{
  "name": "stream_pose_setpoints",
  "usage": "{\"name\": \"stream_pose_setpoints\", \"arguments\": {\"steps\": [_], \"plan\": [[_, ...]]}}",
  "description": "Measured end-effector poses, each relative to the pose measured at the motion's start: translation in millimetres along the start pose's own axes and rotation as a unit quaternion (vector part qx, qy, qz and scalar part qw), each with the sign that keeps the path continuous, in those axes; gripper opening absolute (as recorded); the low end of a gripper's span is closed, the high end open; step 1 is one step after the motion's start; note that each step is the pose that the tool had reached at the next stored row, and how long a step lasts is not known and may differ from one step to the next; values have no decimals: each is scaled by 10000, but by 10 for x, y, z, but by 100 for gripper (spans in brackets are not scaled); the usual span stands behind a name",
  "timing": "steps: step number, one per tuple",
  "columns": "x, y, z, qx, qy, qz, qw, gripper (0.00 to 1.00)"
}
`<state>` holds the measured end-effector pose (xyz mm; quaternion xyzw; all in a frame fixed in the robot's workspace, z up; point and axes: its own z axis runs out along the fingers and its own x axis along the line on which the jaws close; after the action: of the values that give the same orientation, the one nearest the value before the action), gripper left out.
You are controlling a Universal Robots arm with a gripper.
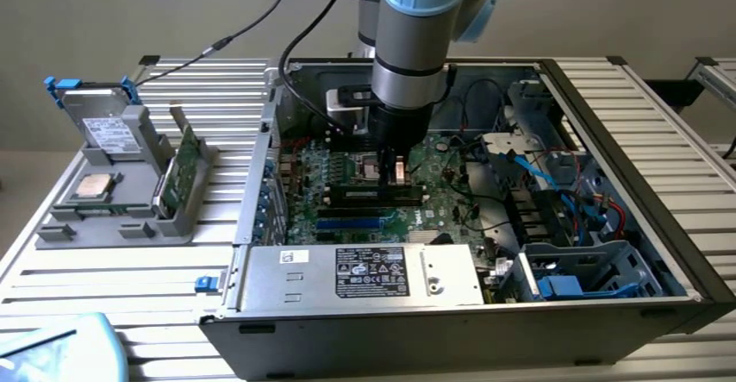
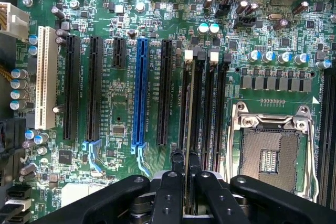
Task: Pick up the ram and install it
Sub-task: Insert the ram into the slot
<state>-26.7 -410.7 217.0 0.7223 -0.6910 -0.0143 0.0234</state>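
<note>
A silver table of ribbed aluminium slats [image 1: 127,278] spans the exterior view. An open black metal computer case [image 1: 460,335] lies on it from the centre to the right of the frame, open side up. A grey plastic parts holder [image 1: 115,227] sits at the left, and a pale blue object [image 1: 58,347] rests in the lower left corner.

On my wrist feed the ram [image 2: 190,108] sits edge-on, chips and label hidden, its near end lost between the gripper's [image 2: 186,163] clamped fingers. Outside, the arm [image 1: 408,54] blocks the grip; its top is cropped.
</note>
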Motion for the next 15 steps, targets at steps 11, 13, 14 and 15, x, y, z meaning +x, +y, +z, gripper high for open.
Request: {"name": "stream_pose_setpoints", "arguments": {"steps": [11, 13, 14, 15], "plan": [[-1, -5, -1, -29, 1, -1, 10000, 14], [-1, -5, -1, -38, 1, -1, 10000, 14], [-1, -6, -1, -41, 2, -1, 10000, 14], [-1, -7, -1, -43, 2, -1, 10000, 14]]}}
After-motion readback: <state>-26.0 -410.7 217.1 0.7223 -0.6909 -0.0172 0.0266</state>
